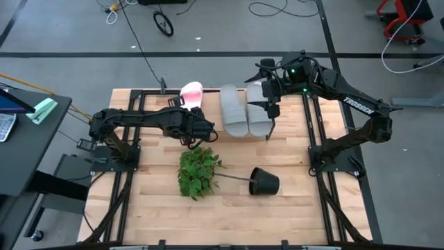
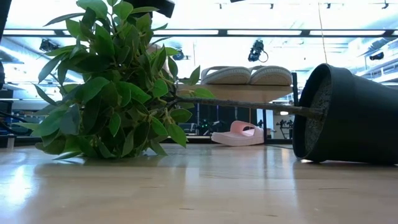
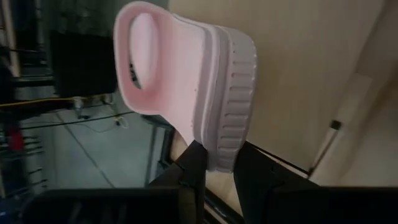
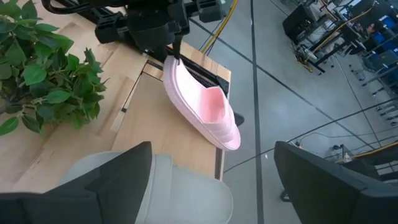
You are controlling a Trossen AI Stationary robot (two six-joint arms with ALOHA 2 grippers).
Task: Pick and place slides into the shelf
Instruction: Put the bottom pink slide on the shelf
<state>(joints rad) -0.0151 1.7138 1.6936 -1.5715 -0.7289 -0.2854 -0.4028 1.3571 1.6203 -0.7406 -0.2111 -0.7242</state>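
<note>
My left gripper (image 3: 219,165) is shut on a pale pink slide (image 3: 186,81), held roughly sole-down over the left end of the shelf's top board (image 4: 155,118). In the high view this slide (image 1: 191,92) sticks out past the table's far edge. Two grey slides (image 1: 234,111) (image 1: 255,114) lie sole-down side by side on the shelf top (image 2: 236,93). A second pink slide (image 2: 239,134) lies on the table beneath the shelf. My right gripper (image 4: 211,149) is open above the right grey slide (image 4: 168,193). My left gripper pinches the pink slide between its two fingers (image 3: 193,168) at the ribbed sole rim (image 3: 227,149) of one end. The fingers lie along the slide, which is roughly sole-down and points away from them. Whether its sole touches the shelf board cannot be told.
A black plant pot (image 1: 263,182) lies tipped on its side on the near half of the table, with its stem and green foliage (image 1: 198,170) stretching left, just near of my left gripper. Black frame rails (image 1: 316,139) run along both sides of the table.
</note>
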